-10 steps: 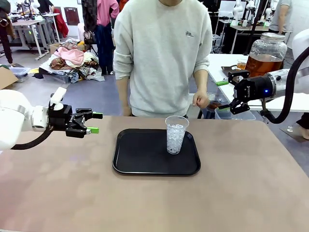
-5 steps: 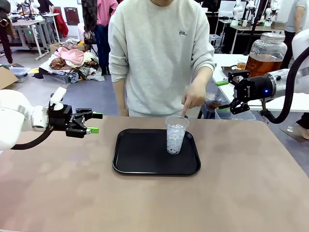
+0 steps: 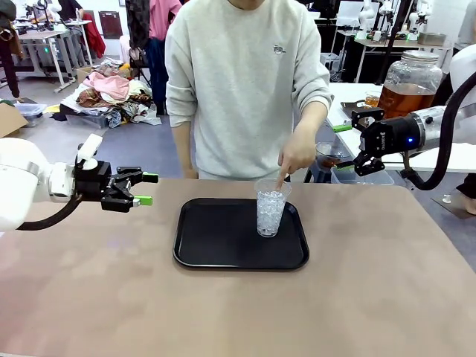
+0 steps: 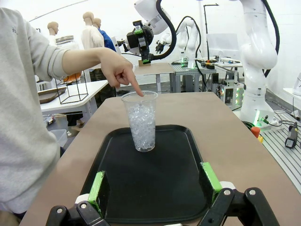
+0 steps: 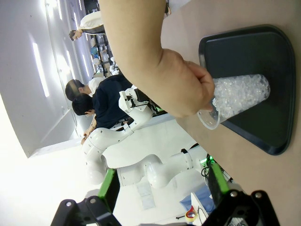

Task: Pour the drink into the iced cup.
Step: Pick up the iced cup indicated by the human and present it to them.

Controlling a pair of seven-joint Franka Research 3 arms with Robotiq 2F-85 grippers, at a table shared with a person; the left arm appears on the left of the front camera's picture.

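- Front view, centre of frame: black tray flat on the brown desk, with a clear cup full of ice upright on its right half.
- Just above the cup: a person's hand, index finger pointing down at the rim.
- Left of frame: left pincer hovering above the desk, well apart from the tray, fingers spread, holding nothing.
- Right of frame: right pincer raised beyond the desk's far edge, fingers spread, empty.
- Upper right corner: big glass jar with a silver lid on a white side desk, amber drink filling its lower part, well apart from the cup.
- Left wrist view: green pads wide apart at the bottom edge, tray and cup straight ahead between them, fingertip right at the cup's rim.
- Right wrist view: pads apart at the bottom, hand and cup at upper right, cup seen sideways on the tray.
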